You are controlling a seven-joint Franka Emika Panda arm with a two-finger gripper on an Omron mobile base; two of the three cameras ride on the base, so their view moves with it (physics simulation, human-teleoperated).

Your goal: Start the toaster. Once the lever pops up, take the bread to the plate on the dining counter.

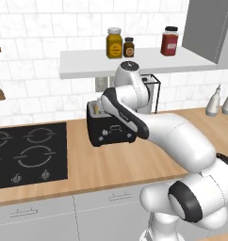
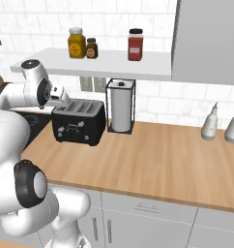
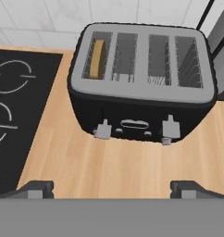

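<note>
The black four-slot toaster (image 3: 140, 81) stands on the wood counter (image 2: 162, 160) against the white tiled wall, and everything else is placed from it. The bread (image 3: 96, 59), a tan slice seen edge-on, sits upright in the toaster's leftmost slot as the hand view shows it; the other three slots show only their wire racks. On the toaster's front face are two grey levers, one toward each end, with a small slotted panel and small knobs between them. The gripper (image 3: 112, 187) hangs above and in front of the toaster, looking down on its top and front; its two dark fingertips (image 3: 36, 187) stand wide apart with nothing between them, over bare counter just in front of the toaster. In the left base view the arm crosses in front of the toaster (image 1: 110, 126), hiding its right part. The black cooktop (image 1: 26, 154) lies just beside the toaster on its left, set into the counter. A paper towel holder (image 2: 121, 112) stands just beside the toaster (image 2: 79, 122) on its right. Above the toaster, a white shelf (image 2: 97, 64) carries three jars.
</note>
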